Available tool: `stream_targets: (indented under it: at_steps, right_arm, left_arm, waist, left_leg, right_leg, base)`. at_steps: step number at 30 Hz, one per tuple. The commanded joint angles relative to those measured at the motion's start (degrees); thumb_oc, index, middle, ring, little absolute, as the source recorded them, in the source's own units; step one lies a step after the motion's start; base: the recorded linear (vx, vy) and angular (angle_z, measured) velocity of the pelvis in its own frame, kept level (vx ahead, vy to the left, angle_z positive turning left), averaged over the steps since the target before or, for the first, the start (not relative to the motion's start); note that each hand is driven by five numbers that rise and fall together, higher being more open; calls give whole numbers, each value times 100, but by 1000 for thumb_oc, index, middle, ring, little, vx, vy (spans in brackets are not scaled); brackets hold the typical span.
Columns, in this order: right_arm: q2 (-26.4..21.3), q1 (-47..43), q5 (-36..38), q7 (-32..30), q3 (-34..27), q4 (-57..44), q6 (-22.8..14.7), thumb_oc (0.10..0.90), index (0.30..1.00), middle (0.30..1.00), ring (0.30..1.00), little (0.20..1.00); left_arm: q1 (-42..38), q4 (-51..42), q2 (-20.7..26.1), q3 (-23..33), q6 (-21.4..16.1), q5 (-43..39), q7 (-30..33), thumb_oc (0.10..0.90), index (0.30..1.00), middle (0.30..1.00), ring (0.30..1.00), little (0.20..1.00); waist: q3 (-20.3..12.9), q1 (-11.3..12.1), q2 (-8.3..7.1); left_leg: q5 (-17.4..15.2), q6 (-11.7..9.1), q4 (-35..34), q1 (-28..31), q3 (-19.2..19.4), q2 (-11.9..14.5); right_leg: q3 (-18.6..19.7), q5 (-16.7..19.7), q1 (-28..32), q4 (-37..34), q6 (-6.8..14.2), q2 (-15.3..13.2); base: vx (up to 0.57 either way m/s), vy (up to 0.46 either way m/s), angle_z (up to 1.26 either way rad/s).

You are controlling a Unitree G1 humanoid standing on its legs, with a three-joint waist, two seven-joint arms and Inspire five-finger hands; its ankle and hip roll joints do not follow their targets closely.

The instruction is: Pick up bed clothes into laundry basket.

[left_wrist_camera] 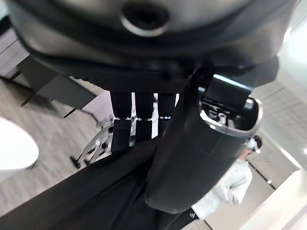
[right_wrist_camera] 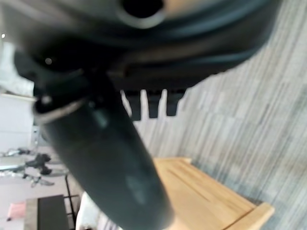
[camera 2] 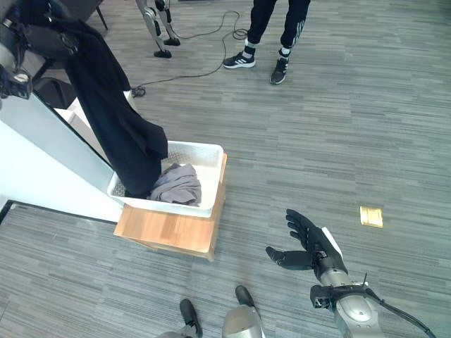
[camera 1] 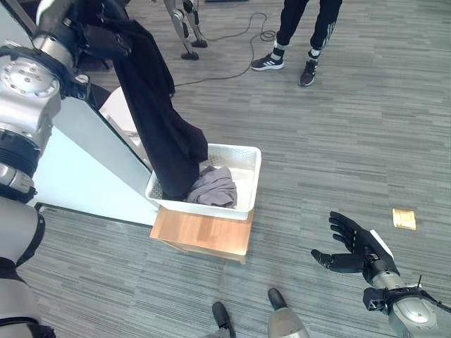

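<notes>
The left hand (left_wrist_camera: 144,124) pinches the dark garment (camera 1: 158,120), its hem already in the basket (camera 1: 243,184) at 10 o'clock. Lower before releasing. Right hand (camera 2: 308,246) spread, idle.

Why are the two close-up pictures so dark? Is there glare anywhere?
Left wrist view: the dark left hand sits right against the camera, gripping the long black garment; pale glare washes out the background beside it. Right wrist view: the open right hand likewise blocks much of it, with the light wooden stool evenly lit beyond. Eye views: even light, no glare.
</notes>
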Motion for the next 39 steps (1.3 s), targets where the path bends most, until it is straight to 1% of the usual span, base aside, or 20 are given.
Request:
stream_targets:
  at_steps: [1, 4, 9, 12, 14, 22, 26, 27, 28, 29, 30, 31, 32, 33, 34, 35, 36, 37, 38, 39]
  right_arm:
    - [-110, -333, 227, -102, -271, -695, -710, 800, 900, 900, 900, 900]
    - [-142, -441, 172, -129, -159, -698, -720, 800, 900, 900, 900, 900]
    - [-198, -546, 109, -125, -56, -723, -725, 800, 900, 900, 900, 900]
    - [-191, -616, 77, -145, -10, -772, -744, 800, 900, 900, 900, 900]
    - [-185, -663, 44, -180, 28, -802, -766, 800, 900, 900, 900, 900]
    - [-196, -870, -2, -240, 258, -902, -798, 800, 900, 900, 900, 900]
    - [-233, -979, 31, -252, 342, -914, -771, 800, 900, 900, 900, 900]
    - [-276, -1016, 51, -214, 353, -921, -715, 800, 900, 900, 900, 900]
    - [-267, -1024, 51, -214, 353, -922, -714, 800, 900, 900, 900, 900]
    - [-280, -979, 27, -191, 295, -902, -702, 800, 900, 900, 900, 900]
    - [-270, -985, 27, -190, 295, -906, -700, 800, 900, 900, 900, 900]
    - [-286, -916, 37, -164, 206, -915, -672, 800, 900, 900, 900, 900]
    - [-275, -915, 36, -162, 202, -920, -669, 800, 900, 900, 900, 900]
    - [-285, -879, 2, -153, 171, -928, -669, 800, 900, 900, 900, 900]
    - [-318, -867, -31, -131, 143, -928, -667, 800, 900, 900, 900, 900]
    - [-476, -857, -66, -6, 88, -945, -664, 800, 900, 900, 900, 900]
    - [-502, -903, -19, 45, 130, -961, -697, 800, 900, 900, 900, 900]
    - [-496, -908, -19, 45, 132, -958, -698, 800, 900, 900, 900, 900]
    - [-628, -927, 58, 113, 180, -968, -748, 800, 900, 900, 900, 900]
    - [-668, -954, 90, 138, 200, -975, -761, 800, 900, 900, 900, 900]
  left_arm:
    - [-468, 197, 213, 924, -406, 123, 235, 400, 300, 300, 300, 300]
    - [-55, -60, 130, 1087, -418, 230, 225, 400, 300, 300, 300, 300]
    - [533, -307, -47, 1094, -351, 677, 118, 400, 300, 300, 300, 300]
    - [839, -395, -314, 1162, -338, 843, 94, 400, 300, 300, 300, 300]
    - [1038, -393, -626, 1186, -311, 1078, 122, 400, 300, 300, 300, 300]
    - [978, -5, -1384, 1249, -292, 1489, 355, 400, 300, 300, 300, 300]
    - [932, 235, -1407, 1129, -192, 1714, 242, 400, 300, 300, 300, 300]
    - [809, 509, -1326, 756, 3, 2140, -146, 400, 300, 300, 300, 300]
    - [792, 519, -1323, 746, 0, 2141, -149, 449, 373, 373, 373, 373]
    - [527, 502, -1144, 392, -9, 2629, -212, 800, 900, 900, 900, 900]
    - [512, 506, -1138, 382, -9, 2630, -213, 800, 900, 900, 900, 900]
    - [404, 565, -893, 132, 56, 2803, -477, 800, 900, 900, 900, 900]
    - [388, 570, -892, 118, 56, 2802, -485, 800, 900, 900, 900, 900]
    - [245, 478, -745, -162, 15, 3116, -540, 800, 900, 900, 900, 900]
    - [-22, 300, -511, -730, -70, 3620, -734, 800, 900, 900, 900, 900]
    - [-520, -299, -41, -1833, -324, 4382, -1032, 800, 900, 900, 900, 900]
    - [-613, -346, 106, -2110, -377, 4528, -1042, 800, 900, 900, 900, 900]
    - [-623, -346, 109, -2121, -377, 4525, -1043, 800, 900, 900, 900, 900]
    - [-720, -525, 312, -2437, -460, 4773, -1024, 800, 900, 900, 900, 900]
    - [-765, -710, 463, -2536, -508, 4734, -1046, 800, 900, 900, 900, 900]
  waist:
    - [-256, 86, -298]
    - [-169, 72, -302]
    - [-65, 53, -311]
    - [15, 18, -332]
    - [74, -29, -357]
    - [216, -175, -478]
    - [222, -219, -497]
    - [228, -279, -457]
    - [230, -270, -468]
    - [227, -307, -413]
    - [223, -298, -424]
    - [206, -303, -342]
    - [210, -300, -350]
    - [219, -299, -319]
    - [213, -294, -284]
    - [200, -302, -180]
    - [191, -283, -175]
    - [193, -282, -182]
    - [178, -252, -105]
    - [170, -223, -91]
  left_leg:
    - [-553, -370, 0, 260, 141, 380]
    - [-541, -360, 0, 209, 179, 383]
    - [-525, -357, 0, 160, 255, 398]
    - [-526, -349, 0, 144, 297, 406]
    - [-526, -344, 0, 117, 327, 412]
    - [-532, -336, 0, 39, 435, 442]
    - [-538, -331, 0, 34, 511, 452]
    - [-595, -319, 0, 99, 565, 447]
    - [-559, -327, 0, 79, 572, 453]
    - [-614, -315, 0, 144, 607, 445]
    - [-573, -325, 0, 116, 616, 452]
    - [-579, -321, 0, 141, 628, 450]
    - [-580, -321, 0, 142, 625, 451]
    - [-588, -320, 0, 172, 609, 444]
    - [-584, -322, 0, 180, 604, 437]
    - [-645, -316, 0, 245, 576, 422]
    - [-598, -331, 0, 224, 589, 430]
    - [-597, -330, 0, 224, 589, 429]
    - [-640, -325, 0, 264, 560, 424]
    - [-594, -338, 0, 239, 550, 426]
  right_leg:
    - [-198, 347, -301, -248, 575, -417]
    - [-130, 382, -415, -226, 574, -387]
    - [-56, 412, -513, -211, 578, -360]
    - [-13, 428, -579, -196, 582, -347]
    - [17, 434, -632, -194, 580, -337]
    - [138, 489, -827, -185, 585, -293]
    - [221, 512, -875, -183, 587, -266]
    - [258, 486, -847, -188, 612, -262]
    - [268, 518, -872, -187, 603, -254]
    - [280, 474, -829, -189, 622, -265]
    - [292, 511, -862, -188, 611, -255]
    - [286, 499, -848, -187, 617, -263]
    - [284, 498, -846, -187, 617, -263]
    - [270, 489, -813, -187, 620, -268]
    - [260, 491, -795, -191, 622, -269]
    - [235, 436, -714, -193, 643, -288]
    - [240, 469, -737, -193, 635, -281]
    - [241, 469, -737, -192, 635, -281]
    - [197, 420, -670, -196, 648, -299]
    - [184, 458, -692, -194, 639, -294]
  base:
    - [-52, -9, -7]
    - [-32, -3, -12]
    - [-19, 2, -10]
    - [-8, 5, -2]
    - [-22, 2, -10]
    - [-16, 2, -8]
    - [13, 18, -20]
    - [17, 23, -19]
    - [61, 50, -19]
    - [7, 6, -19]
    - [44, 26, -19]
    - [0, -1, -10]
    - [0, 0, 0]
    - [0, 0, 0]
    - [57, 32, 2]
    - [33, 18, 7]
    - [30, 18, 4]
    - [9, 7, 5]
    - [-2, 3, 4]
    - [-5, -7, 4]
